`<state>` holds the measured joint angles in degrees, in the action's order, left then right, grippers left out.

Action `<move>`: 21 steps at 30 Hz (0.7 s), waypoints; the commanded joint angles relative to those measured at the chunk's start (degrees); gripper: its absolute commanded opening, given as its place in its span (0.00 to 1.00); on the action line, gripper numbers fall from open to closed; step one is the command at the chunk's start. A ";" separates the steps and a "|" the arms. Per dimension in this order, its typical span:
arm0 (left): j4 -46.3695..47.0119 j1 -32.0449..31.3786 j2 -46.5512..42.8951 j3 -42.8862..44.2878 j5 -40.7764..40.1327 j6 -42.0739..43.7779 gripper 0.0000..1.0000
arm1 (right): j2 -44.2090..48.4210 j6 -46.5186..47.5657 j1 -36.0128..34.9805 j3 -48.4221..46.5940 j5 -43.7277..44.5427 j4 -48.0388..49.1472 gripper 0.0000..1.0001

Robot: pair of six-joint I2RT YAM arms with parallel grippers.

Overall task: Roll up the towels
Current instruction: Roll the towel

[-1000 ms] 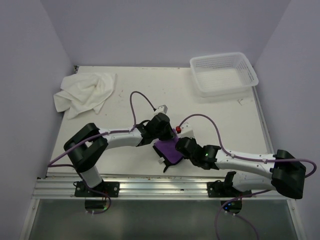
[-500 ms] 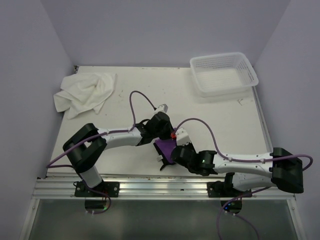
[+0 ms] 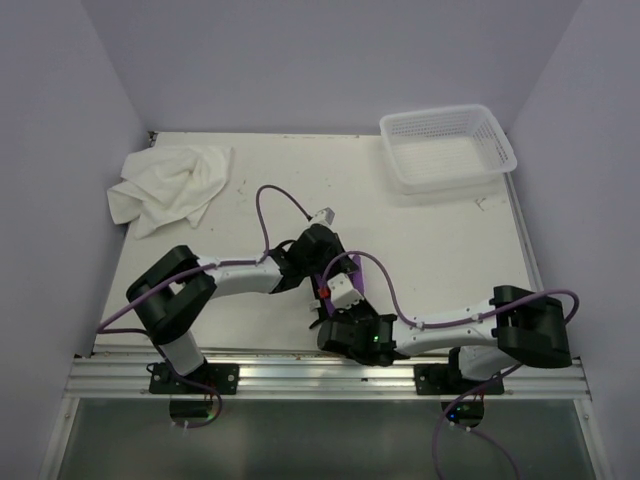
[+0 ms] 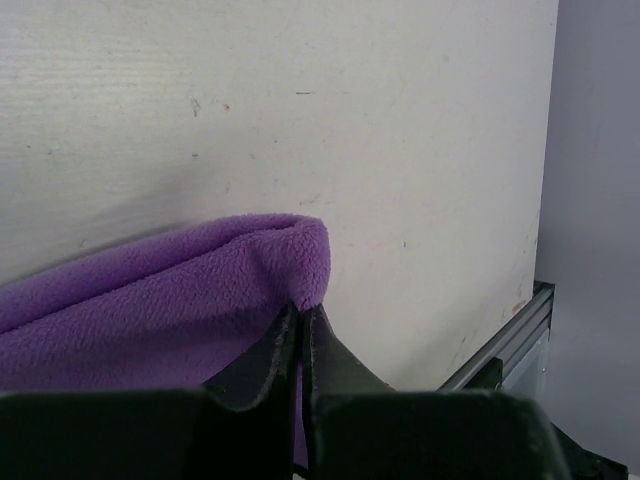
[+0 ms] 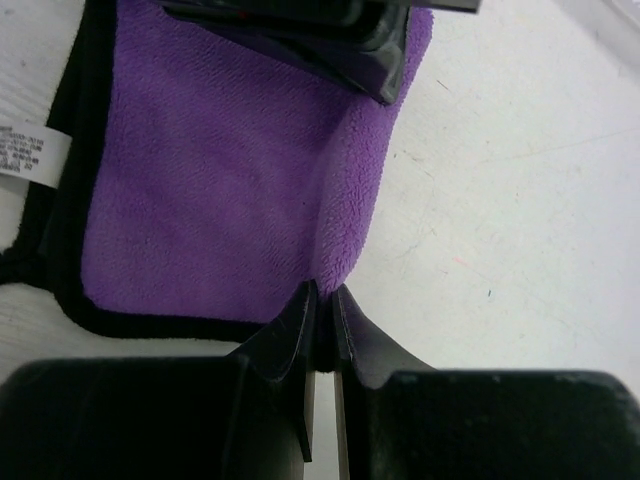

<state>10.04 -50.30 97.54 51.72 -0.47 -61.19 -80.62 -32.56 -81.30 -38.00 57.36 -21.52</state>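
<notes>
Right tool (image 5: 322, 292) of mine sits nearest, low over the worktop (image 3: 430, 240) close to its near edge. Its two fingers stand almost together, with only a thin gap, and they pinch a raised fold of the purple towel (image 5: 220, 190) at that fold's near end. To the left of the fold the cloth lies flat. Its dark edging (image 5: 150, 322) runs along the near side and up the left side, where a small white label (image 5: 30, 155) sticks out.

Just beyond, my left tool (image 4: 302, 312) has its fingers pressed together on the same purple towel. They nip the rounded corner of a doubled-over edge, so both my tools grip this one cloth from opposite ends. From above, the purple towel shows only as a small patch between my two wrists, near the middle of the worktop's near half.

Farther off, the white towel (image 3: 170, 185) lies crumpled in a loose heap at the far left corner, well apart from both tools. At the far right corner stands a white perforated basket (image 3: 447, 150).
</notes>
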 commanded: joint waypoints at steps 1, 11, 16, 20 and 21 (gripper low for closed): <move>9.28 2.23 0.11 -2.06 -4.19 -1.92 0.00 | -4.80 -3.21 -3.68 -3.83 3.37 -4.49 0.00; 15.97 3.20 -0.24 -7.78 -1.38 -4.38 0.00 | -11.67 -3.04 -7.82 -7.27 1.62 -4.94 0.00; 18.25 3.55 -1.73 -10.85 -1.29 -5.34 0.00 | -12.81 0.81 -9.05 -7.09 -0.49 -3.10 0.00; 20.36 4.25 -2.18 -13.83 -0.32 -6.40 0.00 | -14.47 3.02 -10.02 -7.62 -2.08 -2.04 0.00; 21.24 4.42 -2.26 -14.37 0.03 -6.57 0.00 | -14.83 3.46 -10.54 -7.96 -2.25 -2.21 0.00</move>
<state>23.18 -48.71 97.10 38.44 4.62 -66.46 -94.30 -30.30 -89.54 -43.75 58.78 -24.84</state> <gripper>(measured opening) 0.046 0.109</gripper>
